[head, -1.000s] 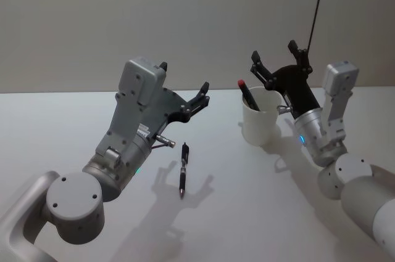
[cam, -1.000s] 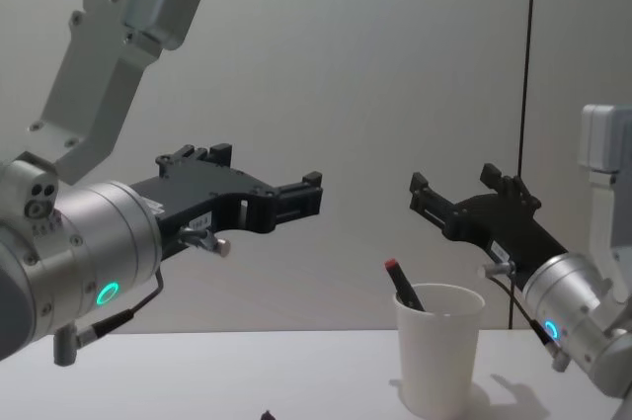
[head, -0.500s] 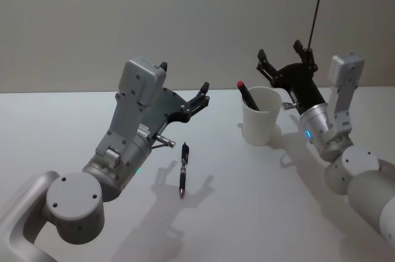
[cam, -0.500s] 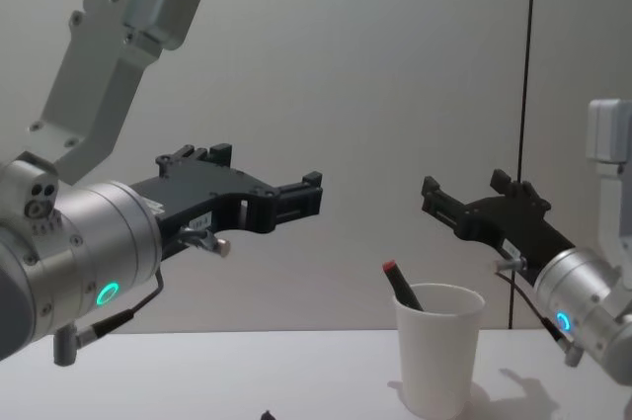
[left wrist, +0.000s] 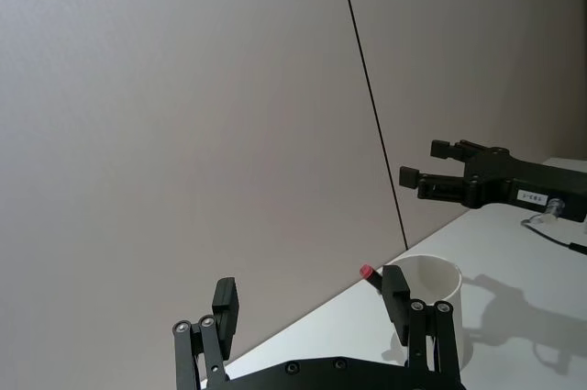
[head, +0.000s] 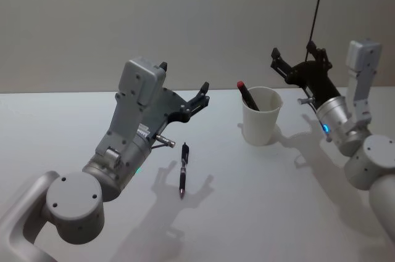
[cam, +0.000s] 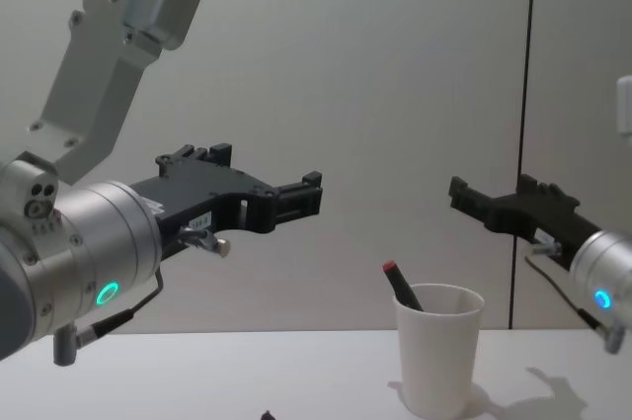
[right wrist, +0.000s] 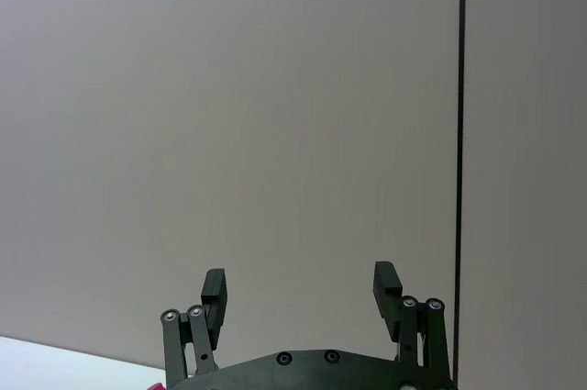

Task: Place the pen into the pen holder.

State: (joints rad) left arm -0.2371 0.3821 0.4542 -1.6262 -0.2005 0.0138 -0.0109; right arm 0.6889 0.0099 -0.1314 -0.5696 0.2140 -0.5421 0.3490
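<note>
A black pen (head: pixel 183 169) lies flat on the white table (head: pixel 55 126), in front of my left arm. The pen holder, a white paper cup (head: pixel 260 117) (cam: pixel 439 346) (left wrist: pixel 438 282), stands upright to the right with a red-tipped pen (head: pixel 246 94) (cam: pixel 400 285) leaning inside it. My left gripper (head: pixel 184 76) (cam: pixel 272 175) (left wrist: pixel 310 291) hovers open and empty, above and behind the lying pen. My right gripper (head: pixel 294 52) (cam: pixel 492 191) (right wrist: pixel 300 280) (left wrist: pixel 426 161) is open and empty in the air, to the right of the cup and above its rim.
A thin dark wall seam runs down behind the right gripper. A plain wall (head: pixel 185 15) closes off the far side of the table. Bare tabletop lies between the lying pen and the cup.
My right gripper has drawn back to the right, away from above the cup, staying open. The left arm, both pens and the cup have not moved.
</note>
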